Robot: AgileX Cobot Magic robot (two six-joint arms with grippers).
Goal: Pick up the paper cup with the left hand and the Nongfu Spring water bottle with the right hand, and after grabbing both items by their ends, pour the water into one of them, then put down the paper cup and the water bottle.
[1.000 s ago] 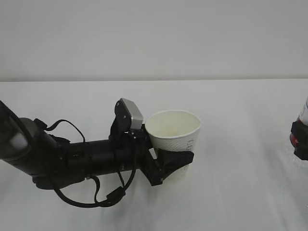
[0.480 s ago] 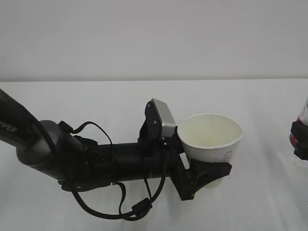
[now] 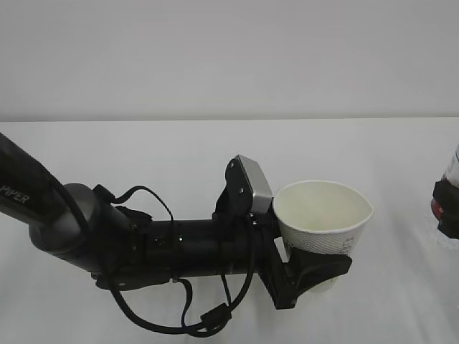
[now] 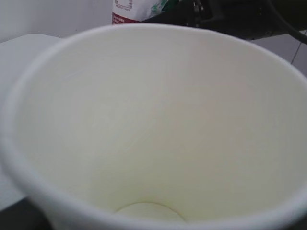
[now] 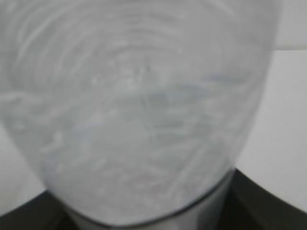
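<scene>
The white paper cup (image 3: 323,217) is held upright off the table, with my left gripper (image 3: 314,266) shut round its lower part. The left wrist view looks straight into the paper cup (image 4: 153,120); its pale bottom shows and the inside looks dry. Behind the rim a strip of the Nongfu Spring water bottle's red label (image 4: 136,9) peeks out. At the right edge of the exterior view my right gripper (image 3: 447,209) is shut on the Nongfu Spring water bottle (image 3: 453,166), mostly cut off. The blurred, clear ribbed bottle (image 5: 139,105) fills the right wrist view between dark fingers (image 5: 271,206).
A white table (image 3: 143,158) runs back to a plain pale wall. The black left arm marked PIPER (image 3: 86,236), with looping cables, lies low across the front left. Part of the dark right arm (image 4: 240,17) shows beyond the cup's rim.
My left arm has carried the cup to the right, closer to the bottle, mostly in the first half second. The right gripper and bottle have stayed put.
</scene>
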